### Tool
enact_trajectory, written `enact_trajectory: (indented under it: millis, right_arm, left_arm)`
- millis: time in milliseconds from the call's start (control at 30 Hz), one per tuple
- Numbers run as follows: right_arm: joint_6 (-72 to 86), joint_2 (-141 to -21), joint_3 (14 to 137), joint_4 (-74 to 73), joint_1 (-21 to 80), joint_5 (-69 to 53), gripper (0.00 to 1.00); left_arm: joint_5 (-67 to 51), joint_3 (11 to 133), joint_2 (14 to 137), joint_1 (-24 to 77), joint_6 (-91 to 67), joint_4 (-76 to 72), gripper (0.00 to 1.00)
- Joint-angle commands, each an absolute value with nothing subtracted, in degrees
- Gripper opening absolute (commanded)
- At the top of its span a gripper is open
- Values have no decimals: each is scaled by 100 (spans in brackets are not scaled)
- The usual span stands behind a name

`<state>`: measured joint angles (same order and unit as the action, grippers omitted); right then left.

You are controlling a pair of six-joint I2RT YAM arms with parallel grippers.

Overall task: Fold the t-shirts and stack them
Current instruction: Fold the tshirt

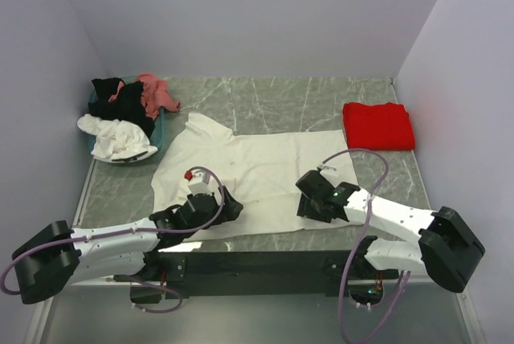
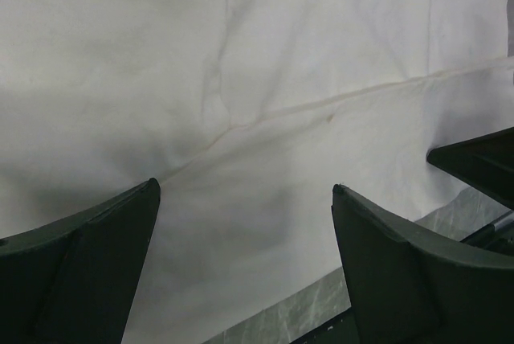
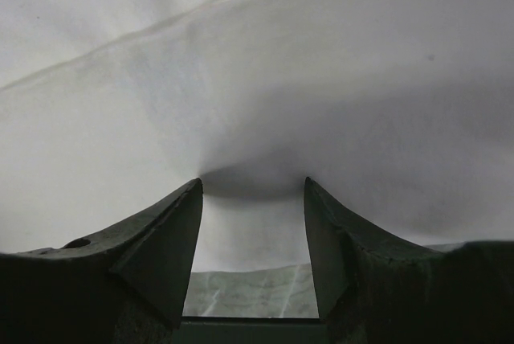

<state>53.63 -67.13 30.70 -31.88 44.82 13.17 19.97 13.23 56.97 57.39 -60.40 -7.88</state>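
Left gripper (image 2: 245,187): jaws wide apart over the near hem of the cream shirt (image 1: 265,159), probably to pinch it.
Right gripper (image 3: 253,185): jaws apart, straddling that hem, nothing clamped.
Cream shirt: spread flat mid-table for folding.
Red shirt (image 1: 377,125): folded, far right, likely the stack's base.
Other shirts (image 1: 120,123): heaped far left, unfolded.

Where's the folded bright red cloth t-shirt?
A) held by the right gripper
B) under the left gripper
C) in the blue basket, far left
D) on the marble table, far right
D: the folded bright red cloth t-shirt lies on the marble table at far right, beside the spread cream off-white t-shirt.
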Motion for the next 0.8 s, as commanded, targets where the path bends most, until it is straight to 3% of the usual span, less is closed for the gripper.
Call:
enact_trajectory:
  millis: [0, 367, 600, 700, 767]
  right_arm:
    - [5677, -6548, 2901, -3726, 4605, 1178, 61]
    - [5897, -6170, 2742, -4131, 4737, 1248, 61]
    - [5635, -6029, 3847, -4719, 4799, 1801, 62]
    - [5363, -6169, 4339, -4685, 4790, 2047, 63]
    - [5126, -6354, 4612, -4519, 4764, 2144, 63]
  left_arm:
    - [1925, 1090, 5555, 5853, -6301, -18, 95]
    - [2092, 1432, 5396, 6240, -6337, 641, 95]
    - [3145, 3021, 5168, 6214, -5688, 1888, 99]
    - [3480, 3778, 5299, 5838, -5135, 1916, 99]
    - [3114, 4207, 5580, 5057, -4642, 1698, 99]
